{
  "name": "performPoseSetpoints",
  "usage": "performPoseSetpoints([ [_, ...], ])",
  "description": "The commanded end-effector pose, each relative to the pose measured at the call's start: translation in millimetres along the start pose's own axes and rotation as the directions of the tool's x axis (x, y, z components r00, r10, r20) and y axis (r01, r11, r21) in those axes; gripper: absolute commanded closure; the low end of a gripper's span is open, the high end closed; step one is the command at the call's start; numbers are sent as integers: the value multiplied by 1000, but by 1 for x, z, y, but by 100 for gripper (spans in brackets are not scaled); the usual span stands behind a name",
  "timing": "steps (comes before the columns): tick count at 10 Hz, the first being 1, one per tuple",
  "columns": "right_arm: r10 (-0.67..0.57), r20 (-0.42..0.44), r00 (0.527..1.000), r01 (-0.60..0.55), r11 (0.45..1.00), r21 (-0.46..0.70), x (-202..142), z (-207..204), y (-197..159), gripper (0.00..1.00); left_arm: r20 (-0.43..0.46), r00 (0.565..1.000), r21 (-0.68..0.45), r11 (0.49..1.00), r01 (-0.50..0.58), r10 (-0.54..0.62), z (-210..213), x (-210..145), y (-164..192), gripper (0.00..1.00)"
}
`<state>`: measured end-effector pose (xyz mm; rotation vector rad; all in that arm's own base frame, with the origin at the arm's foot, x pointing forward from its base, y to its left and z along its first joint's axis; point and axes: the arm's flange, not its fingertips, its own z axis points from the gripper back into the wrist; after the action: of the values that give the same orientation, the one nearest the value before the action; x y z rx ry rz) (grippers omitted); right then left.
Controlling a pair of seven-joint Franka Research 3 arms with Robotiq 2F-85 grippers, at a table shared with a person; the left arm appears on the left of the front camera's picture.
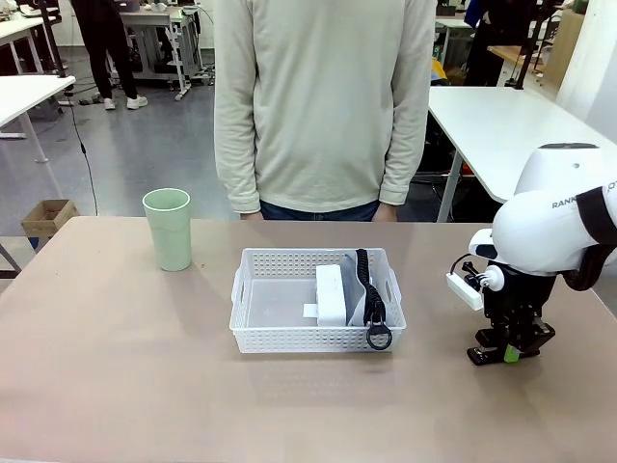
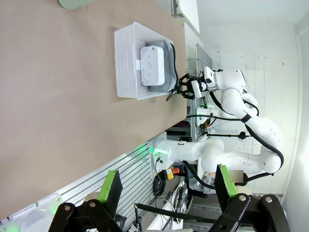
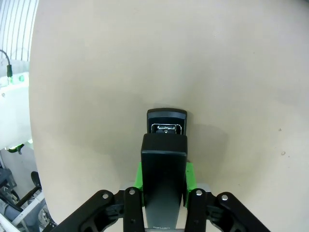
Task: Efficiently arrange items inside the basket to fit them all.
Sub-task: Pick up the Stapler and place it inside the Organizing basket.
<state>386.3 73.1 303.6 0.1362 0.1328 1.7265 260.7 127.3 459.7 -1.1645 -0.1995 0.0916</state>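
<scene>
The white lattice basket (image 1: 253, 311) sits mid-table. Inside, toward its right end, a small white box (image 1: 331, 292) stands against the grey zip pouch (image 1: 357, 307), whose black ring hangs over the front rim. The pale green tumbler (image 1: 168, 229) stands upright on the table, left of the basket. Right of the basket, my right gripper (image 1: 511, 349) is down at the tabletop, shut on the black stapler (image 1: 480, 355). In the right wrist view the stapler (image 3: 164, 152) lies gripped between the green pads (image 3: 189, 175) of the right gripper (image 3: 164, 178). My left gripper (image 2: 169, 186) is open and holds nothing, far from the basket (image 2: 126, 63).
A person in a cream sweater (image 1: 323, 96) stands at the table's far edge, behind the basket. Bare tabletop lies in front of the basket and on the left. The left wrist view also shows the white box (image 2: 152, 65) and the right arm (image 2: 231, 92) beyond the basket.
</scene>
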Motion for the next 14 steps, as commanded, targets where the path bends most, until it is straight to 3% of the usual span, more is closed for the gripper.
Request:
performPoseSetpoints([
  [1, 4, 10, 1000, -4, 1000, 0, -5, -14, 39, 100, 3, 1000, -20, 1000, 6, -6, 0, -2, -1, 0],
  [2, -47, -15, 999, 47, 999, 7, -5, 2, 45, 100, 3, 1000, -20, 1000, 6, -6, 0, -2, -1, 0],
  [4, -246, -22, 969, 244, 967, -73, -11, 81, 80, 100, 3, 1000, -20, 1000, 6, -6, 0, -2, -1, 0],
  [6, -437, 50, 898, 436, 871, -229, -21, 142, 115, 100, 3, 1000, -20, 1000, 6, -6, 0, -2, -1, 0],
  [7, -231, 18, 973, 231, 969, -83, -15, 91, 42, 73, 3, 1000, -20, 1000, 6, -6, 0, -2, -1, 0],
  [10, -231, 18, 973, 231, 969, -83, -15, 91, 42, 73, 3, 1000, -20, 1000, 6, -6, 0, -2, -1, 0],
  [11, -278, 41, 960, 281, 955, -95, -10, 108, 63, 63, 3, 1000, -20, 1000, 6, -6, 0, -2, -1, 0],
  [12, -274, 43, 961, 277, 955, -106, -1, 113, 65, 63, 3, 1000, -20, 1000, 6, -6, 0, -2, -1, 0],
  [13, -243, 91, 966, 255, 952, -167, 24, 133, 63, 63, 3, 1000, -20, 1000, 6, -6, 0, -2, -1, 0],
  [14, -276, 96, 956, 287, 950, -126, 67, 161, 56, 63, 3, 1000, -20, 1000, 6, -6, 0, -2, -1, 0],
])
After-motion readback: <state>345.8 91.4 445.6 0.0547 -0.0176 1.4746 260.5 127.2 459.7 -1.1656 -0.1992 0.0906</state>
